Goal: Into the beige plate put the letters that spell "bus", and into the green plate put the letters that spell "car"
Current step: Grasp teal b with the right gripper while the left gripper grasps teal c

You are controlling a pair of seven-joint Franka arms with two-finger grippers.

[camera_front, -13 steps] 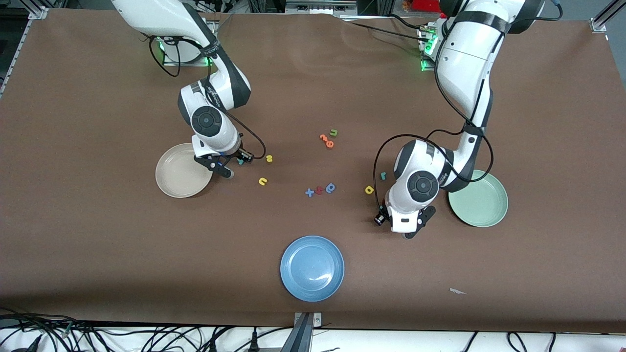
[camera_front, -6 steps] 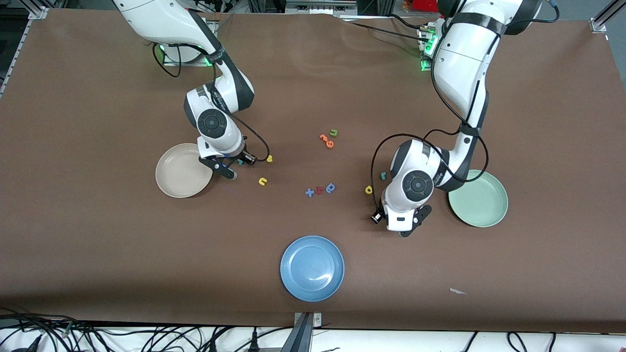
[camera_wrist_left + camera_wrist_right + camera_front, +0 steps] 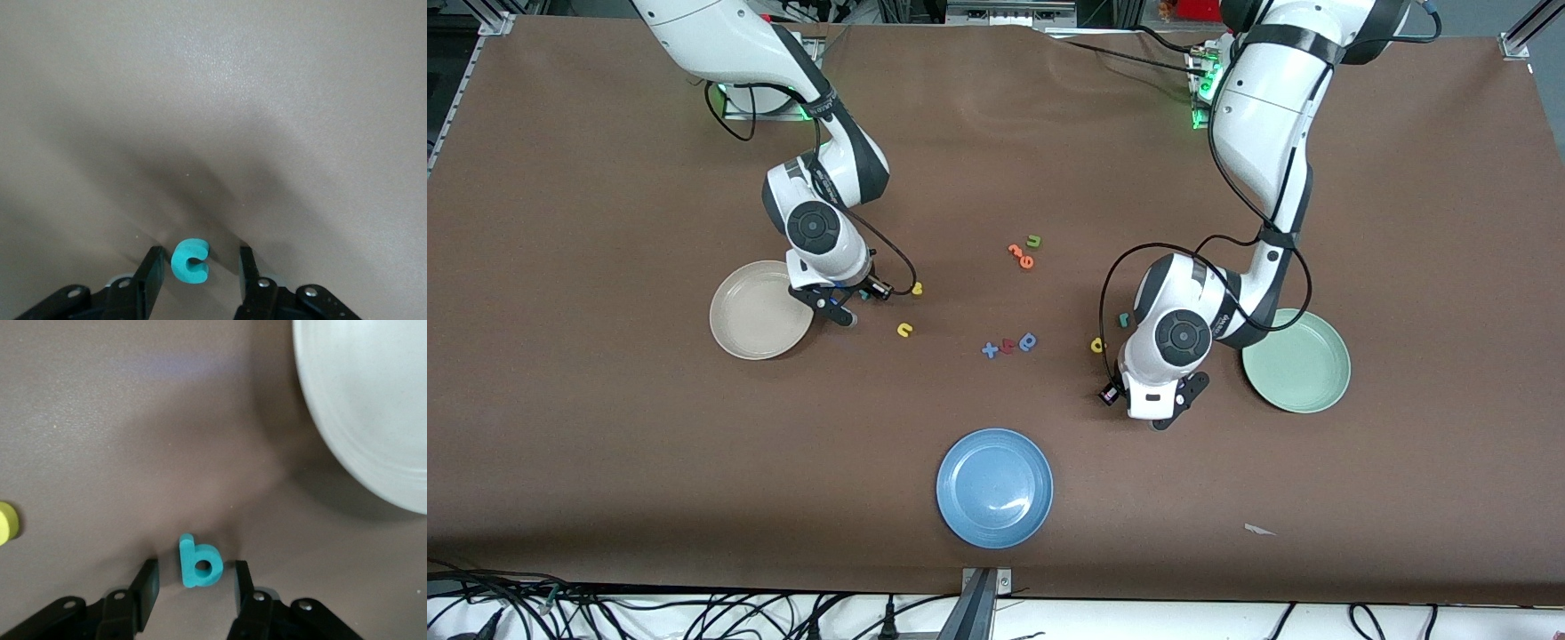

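My left gripper [image 3: 199,257] stands open at the table, its jaws on either side of the teal c [image 3: 190,260] with a gap on each side. In the front view this gripper [image 3: 1167,411] is beside the green plate [image 3: 1298,360] and hides the c. My right gripper [image 3: 194,577] is open around the teal b [image 3: 199,563], touching it on neither side, next to the beige plate [image 3: 373,407]. In the front view it [image 3: 838,307] sits at the rim of the beige plate [image 3: 738,316]. The yellow s [image 3: 916,287], yellow u [image 3: 905,330], yellow a [image 3: 1098,344] and teal r [image 3: 1124,319] lie loose on the table.
A blue plate [image 3: 994,487] sits nearer the front camera, mid-table. A green u [image 3: 1034,240] and orange pieces [image 3: 1021,256] lie farther back. A blue x [image 3: 990,349], a red piece [image 3: 1008,346] and a dark blue looped letter [image 3: 1029,340] lie in a row between the arms.
Both hands have moved down a little toward the table. The letters and plates on the table have not moved.
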